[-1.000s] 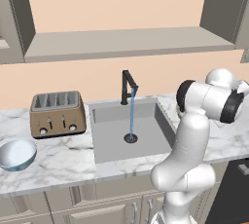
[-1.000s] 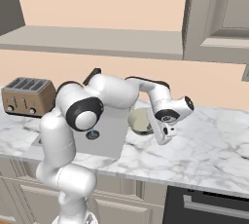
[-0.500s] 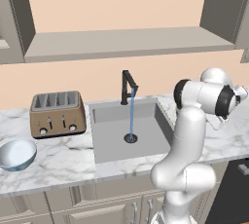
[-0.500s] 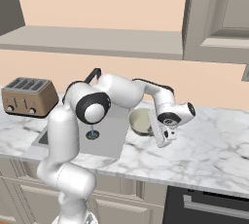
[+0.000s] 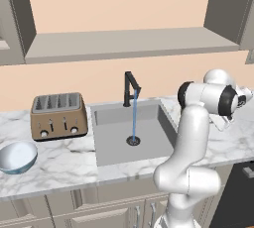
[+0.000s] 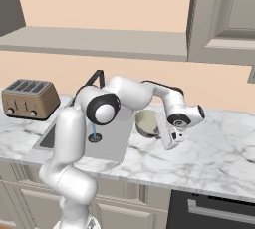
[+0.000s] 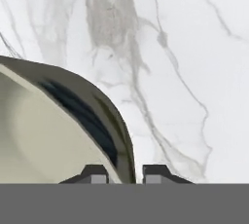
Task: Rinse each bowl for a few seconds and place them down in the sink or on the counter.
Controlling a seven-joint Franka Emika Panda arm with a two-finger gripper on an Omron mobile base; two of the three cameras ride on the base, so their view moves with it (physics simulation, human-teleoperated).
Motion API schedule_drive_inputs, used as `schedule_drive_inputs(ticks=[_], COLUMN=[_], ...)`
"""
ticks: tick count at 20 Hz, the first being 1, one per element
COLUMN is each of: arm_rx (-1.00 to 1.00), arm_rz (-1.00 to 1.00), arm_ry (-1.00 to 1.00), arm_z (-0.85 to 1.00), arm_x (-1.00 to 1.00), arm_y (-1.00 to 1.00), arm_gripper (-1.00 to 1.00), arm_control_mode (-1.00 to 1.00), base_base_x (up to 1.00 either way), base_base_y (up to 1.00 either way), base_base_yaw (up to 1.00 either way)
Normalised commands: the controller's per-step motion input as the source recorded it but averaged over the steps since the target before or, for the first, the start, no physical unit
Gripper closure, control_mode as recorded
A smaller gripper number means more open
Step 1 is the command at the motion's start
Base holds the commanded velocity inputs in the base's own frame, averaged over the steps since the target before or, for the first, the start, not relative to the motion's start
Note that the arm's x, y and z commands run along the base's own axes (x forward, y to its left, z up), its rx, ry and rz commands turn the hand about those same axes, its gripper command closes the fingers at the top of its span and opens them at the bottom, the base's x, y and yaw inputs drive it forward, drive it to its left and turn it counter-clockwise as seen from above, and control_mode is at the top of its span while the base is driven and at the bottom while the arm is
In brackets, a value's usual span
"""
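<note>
Olive-beige bowl [image 6: 147, 123] on marble, right of the sink [image 5: 133, 130].

Its thin dull rim is straddled by the gripper [image 7: 124, 173], the dark fingertips [image 7: 95, 173] standing slightly apart at the bottom centre of the hand view, one on each side; whether the rim is pinched cannot be told. The bowl is judged rigid, light, breakable and probably slick when wet; the rim is the best hold. Water is seen falling from the black angular faucet [image 5: 131, 86] at the frame's middle. A glossy light blue bowl [image 5: 17, 156] sits at lower left on the veined counter [image 5: 59, 160].
</note>
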Motion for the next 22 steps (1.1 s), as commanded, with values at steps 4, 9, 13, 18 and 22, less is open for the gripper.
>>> schedule_drive_inputs(ticks=[4, 9, 13, 18, 22], arm_rx=[0.00, 0.00, 0.00, 0.00, -0.04], arm_rz=[0.00, 0.00, 0.00, 0.00, 0.00], arm_ry=[-0.01, -0.05, -0.09, -0.14, -0.19], arm_z=[0.13, 0.23, 0.34, 0.34, 0.19], arm_x=[0.02, -0.03, -0.09, -0.19, -0.22], arm_y=[0.00, 0.00, 0.00, 0.06, 0.21], arm_gripper=[-1.00, -1.00, -1.00, -1.00, -1.00], arm_control_mode=[-1.00, -1.00, -1.00, -1.00, -1.00], base_base_x=[0.00, 0.00, 0.00, 0.00, 0.00], base_base_y=[0.00, 0.00, 0.00, 0.00, 0.00], base_base_yaw=[0.00, 0.00, 0.00, 0.00, 0.00])
